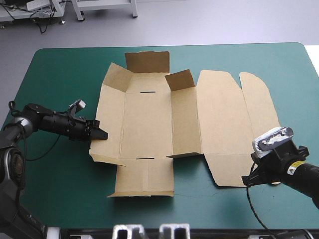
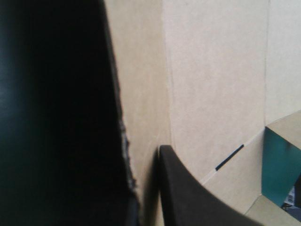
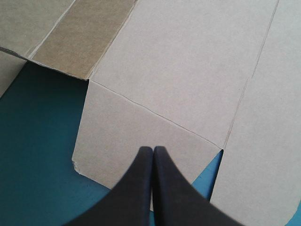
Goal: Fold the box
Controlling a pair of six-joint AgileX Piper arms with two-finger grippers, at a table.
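Lying almost flat in the middle of the teal-green cover [image 1: 55, 194], the box [image 1: 149, 124] is one big cut sheet of brown board. The flaps [image 1: 147, 60] at its 12 o'clock and 6 o'clock ends stand up a bit; the rest is mostly flat, with the wide lid part [image 1: 219, 114] spread out toward 3 o'clock.

I think the board is light and stiff. It should bend easily along the pressed lines, and it may slide on the cover if it is pushed from one side only. Pinching too hard could crush its thin edge. A good place to hold looks like the outer edge of a side wall, near its middle, so the whole wall swings up at once.

The left gripper [image 1: 99, 134] is at the box's 9 o'clock edge. In the left wrist view the ragged edge of the left wall [image 2: 141, 84] runs down between its black fingers, so it looks pinched shut on that wall, though one finger is lost in the dark.

The right gripper [image 1: 246, 179] is at about 4 o'clock from the box's middle, by the near corner of the lid part. Its two fingers are pressed together in a point and hold nothing. The tip is over the small flap [image 3: 141, 136] there; it does not touch the board
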